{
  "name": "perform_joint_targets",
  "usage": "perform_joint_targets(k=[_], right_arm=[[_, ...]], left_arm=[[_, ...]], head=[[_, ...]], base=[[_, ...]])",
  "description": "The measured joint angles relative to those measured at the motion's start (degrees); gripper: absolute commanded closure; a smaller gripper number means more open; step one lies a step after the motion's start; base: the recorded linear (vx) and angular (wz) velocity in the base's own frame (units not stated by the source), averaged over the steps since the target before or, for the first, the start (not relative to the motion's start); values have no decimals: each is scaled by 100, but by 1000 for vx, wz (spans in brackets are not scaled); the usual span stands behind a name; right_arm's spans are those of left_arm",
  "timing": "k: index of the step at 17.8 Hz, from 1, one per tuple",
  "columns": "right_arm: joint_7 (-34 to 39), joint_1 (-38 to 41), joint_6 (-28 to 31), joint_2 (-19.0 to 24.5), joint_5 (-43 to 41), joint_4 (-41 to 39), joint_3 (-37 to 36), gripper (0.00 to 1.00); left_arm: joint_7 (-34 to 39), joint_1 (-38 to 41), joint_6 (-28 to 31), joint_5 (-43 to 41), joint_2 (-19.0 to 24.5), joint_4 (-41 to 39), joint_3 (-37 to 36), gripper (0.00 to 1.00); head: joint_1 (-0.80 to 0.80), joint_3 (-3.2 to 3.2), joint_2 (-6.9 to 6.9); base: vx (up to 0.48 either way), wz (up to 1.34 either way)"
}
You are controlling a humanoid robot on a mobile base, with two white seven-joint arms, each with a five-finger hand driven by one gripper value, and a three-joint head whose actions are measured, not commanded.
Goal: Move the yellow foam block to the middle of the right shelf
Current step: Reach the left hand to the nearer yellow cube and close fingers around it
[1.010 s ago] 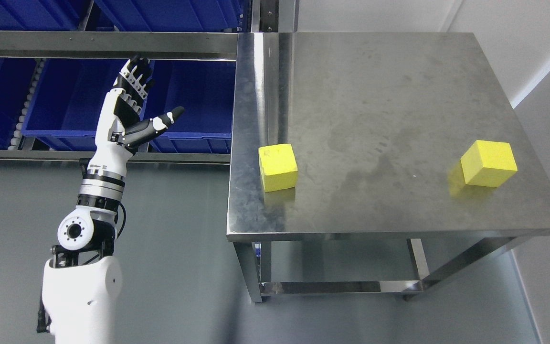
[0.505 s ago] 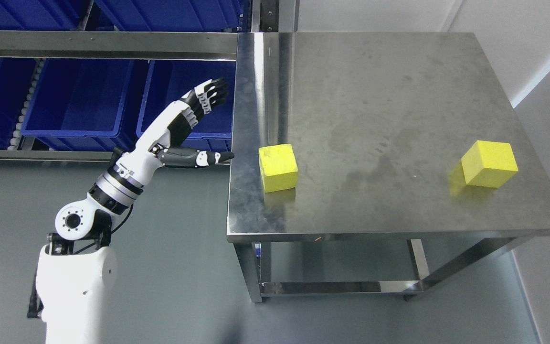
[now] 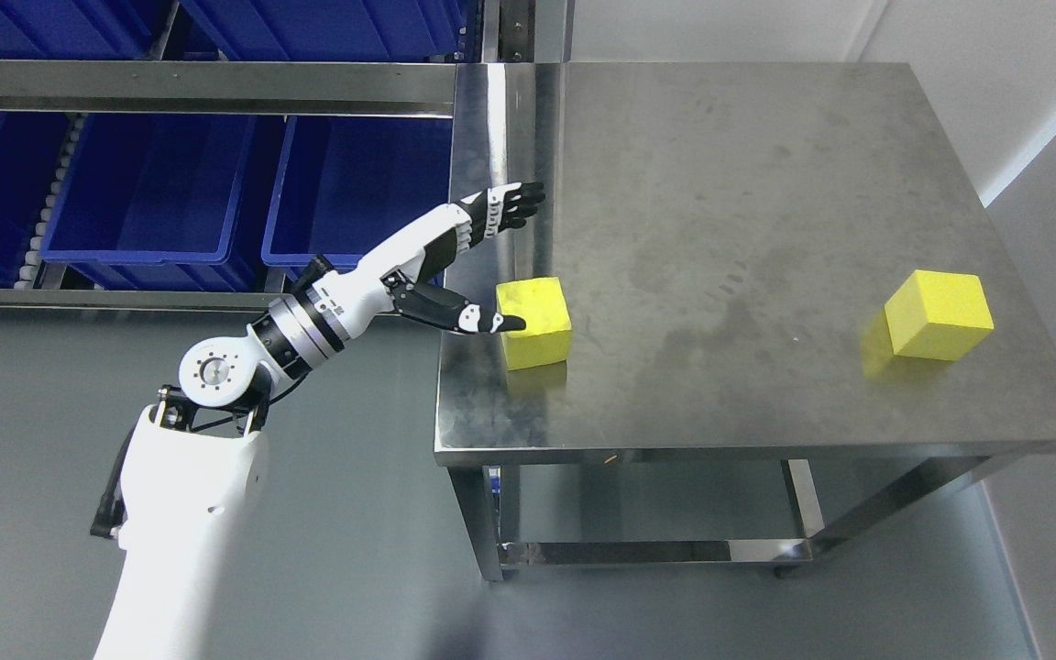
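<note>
Your left hand [image 3: 464,266] reaches over the steel table's [image 3: 730,183] left edge, fingers spread and holding nothing, its thumb tip at the near yellow foam block [image 3: 534,321] beside that edge. A second yellow block [image 3: 939,313] sits near the right edge, with bare steel between them

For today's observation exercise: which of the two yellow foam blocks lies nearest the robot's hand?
The yellow block near the table's left edge; the open left hand is just short of it, while the other block sits far right.

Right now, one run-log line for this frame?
phase: reach | left hand: open, fingers spread, approaching near yellow foam block, no grasp yet | second yellow foam block: untouched at right | surface: steel table
</note>
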Motion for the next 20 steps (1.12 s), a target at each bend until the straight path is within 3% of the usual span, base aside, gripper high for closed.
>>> perform_joint_targets(k=[7,11,13,15,20], right_arm=[[0,0,0,0,0,0,0,0],[-1,0,4,0,0,0,0,0],[-1,0,9,0,0,0,0,0],[0,0,23,0,0,0,0,0],[0,1,16,0,0,0,0,0]], left_arm=[[-4,-165,23,-259,28,570,-604,3],[11,-208,-62,-341,38,821,-783,25],[17,-211,-138,-365,30,931,-807,50],[18,-187,-269,-386,-26,1007,-732,67],[27,-175,-577,-10,-250,1106,-303,70]], head=[[0,0,0],[0,0,0],[0,0,0],[0,0,0],[0,0,0]], base=[[0,0],[0,0],[7,30],[0,0],[0,-7]])
